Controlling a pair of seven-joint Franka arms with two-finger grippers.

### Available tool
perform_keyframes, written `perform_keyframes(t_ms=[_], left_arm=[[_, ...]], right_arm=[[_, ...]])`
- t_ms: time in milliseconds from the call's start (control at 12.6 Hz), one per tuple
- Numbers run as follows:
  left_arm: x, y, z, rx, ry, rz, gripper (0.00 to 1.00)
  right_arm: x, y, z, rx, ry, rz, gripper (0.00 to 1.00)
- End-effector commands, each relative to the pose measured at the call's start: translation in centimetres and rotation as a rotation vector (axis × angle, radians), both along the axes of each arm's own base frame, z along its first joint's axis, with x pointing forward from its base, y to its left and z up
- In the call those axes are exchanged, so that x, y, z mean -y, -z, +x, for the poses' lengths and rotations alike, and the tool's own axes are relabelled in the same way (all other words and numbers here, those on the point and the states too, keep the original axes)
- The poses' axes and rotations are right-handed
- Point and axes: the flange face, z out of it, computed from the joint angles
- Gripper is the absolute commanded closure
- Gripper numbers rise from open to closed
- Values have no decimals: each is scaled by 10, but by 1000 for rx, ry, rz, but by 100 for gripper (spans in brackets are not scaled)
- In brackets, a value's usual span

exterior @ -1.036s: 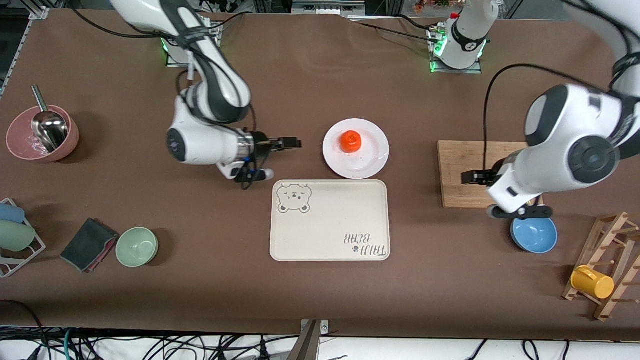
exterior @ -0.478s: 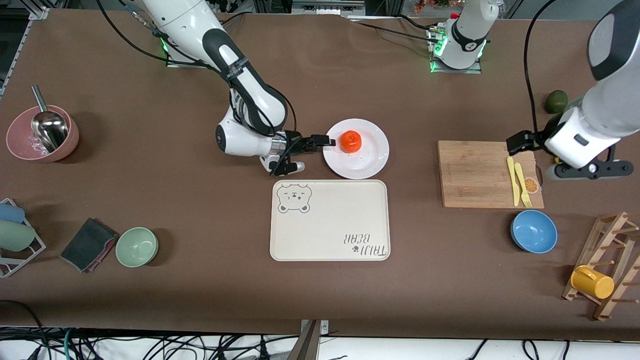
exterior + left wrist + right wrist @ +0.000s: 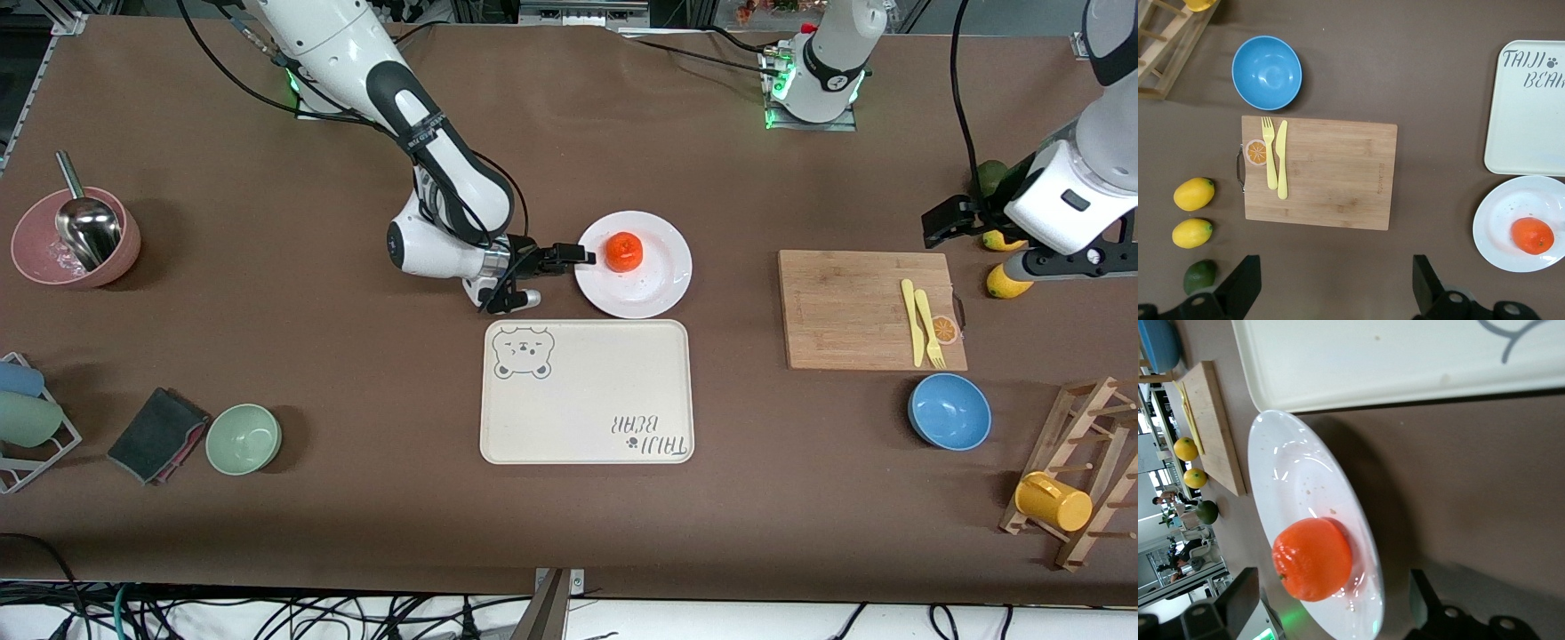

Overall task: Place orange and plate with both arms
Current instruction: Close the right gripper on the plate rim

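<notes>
The orange (image 3: 624, 252) lies on the white plate (image 3: 653, 284) at the middle of the table. My right gripper (image 3: 584, 257) is low and open at the plate's rim on the right arm's side. In the right wrist view the orange (image 3: 1313, 559) and the plate's rim (image 3: 1291, 473) lie between its open fingers, and the gripper (image 3: 1331, 613) is empty. My left gripper (image 3: 935, 227) is up in the air, open and empty, over the table beside the cutting board. The left wrist view shows the plate (image 3: 1505, 213) and the orange (image 3: 1532, 235) far from that gripper (image 3: 1335, 287).
A beige bear tray (image 3: 587, 418) lies just nearer the camera than the plate. A cutting board (image 3: 845, 311) with a yellow fork and knife, two lemons (image 3: 1194, 193), a lime (image 3: 1199, 275), a blue bowl (image 3: 949, 411) and a mug rack (image 3: 1076, 480) are at the left arm's end. A green bowl (image 3: 244, 438) and a pink bowl (image 3: 76, 238) are at the right arm's end.
My right gripper has moved in to the plate's rim and is still moving there. My left arm has lifted and pulled back toward its end of the table, uncovering the board and blue bowl.
</notes>
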Motion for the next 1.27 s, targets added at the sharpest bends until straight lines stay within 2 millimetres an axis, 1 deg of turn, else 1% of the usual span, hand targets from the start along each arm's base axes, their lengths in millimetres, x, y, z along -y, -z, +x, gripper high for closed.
perform_keyframes(t_ms=[0,80,239,319,398,478,717,797,876,956,1036,1116,1195], left_arm=[[-7,-1,-6,4,22,-28,0],[-11,2,-5,-1,35,-33,0],[-14,3,-5,-2,29,-35,0],[-14,4,-5,-4,29,-35,0],[-15,3,-4,7,24,-36,0],[-15,1,0,39,19,-35,0],[-14,-2,2,62,23,-47,0],[-11,-3,2,61,21,-71,0],[-11,-4,2,61,22,-74,0],[-11,-5,1,61,25,-76,0],[-11,-5,0,55,68,-80,0],[-13,-4,0,52,125,-86,0],[-14,-4,0,51,126,-86,0]], right_arm=[[-7,19,3,7,18,15,14],[-10,21,2,4,16,18,20],[-16,19,0,18,6,14,43],[-16,20,0,27,6,9,53],[-16,24,-1,26,6,6,58],[-16,26,-2,27,2,4,61],[-18,27,-4,52,-23,11,73],[-17,28,-5,62,-32,13,81],[-17,28,-5,71,-40,15,91],[-17,27,-4,74,-42,17,97],[-17,27,-4,77,-49,16,100],[-16,25,-2,86,-53,16,100],[-13,24,1,95,-57,22,100]])
